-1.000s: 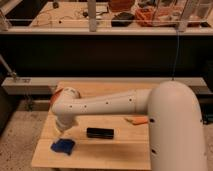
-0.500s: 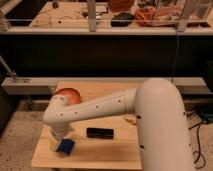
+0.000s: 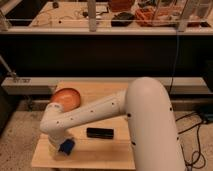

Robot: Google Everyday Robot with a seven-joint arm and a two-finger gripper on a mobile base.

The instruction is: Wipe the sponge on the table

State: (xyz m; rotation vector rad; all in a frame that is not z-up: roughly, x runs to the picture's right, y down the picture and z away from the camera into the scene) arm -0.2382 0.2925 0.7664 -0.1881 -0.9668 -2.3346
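Since the earlier frames the arm (image 3: 145, 115) has swung down and toward the left of the frame, its bend now lying lower over the left part of the surface (image 3: 102, 150). That move has uncovered more of the bowl (image 3: 66, 96), which was mostly hidden behind the arm a second ago. The sponge (image 3: 66, 146) has barely shifted; it sits at about the same spot near the lower left corner.

From my station I see the hand (image 3: 54, 149) at the lower left of the frame, low over the front left corner of the surface, hanging below the bend of the arm. I cannot tell whether the hand is open, closed or gripping anything. The blue sponge lies on the surface right against the hand's right side, and I cannot tell whether it is held or only touched.

To the right of the sponge, near it but apart, a black bar (image 3: 99, 132) lies flat, lengthwise across the frame. The orange bowl stands at the back left of the surface, partly covered by the arm along its lower left edge. The bulky white upper arm fills the lower right of the frame and hides the right part of the surface. Across the top runs a cluttered bench (image 3: 70, 15) behind a railing.
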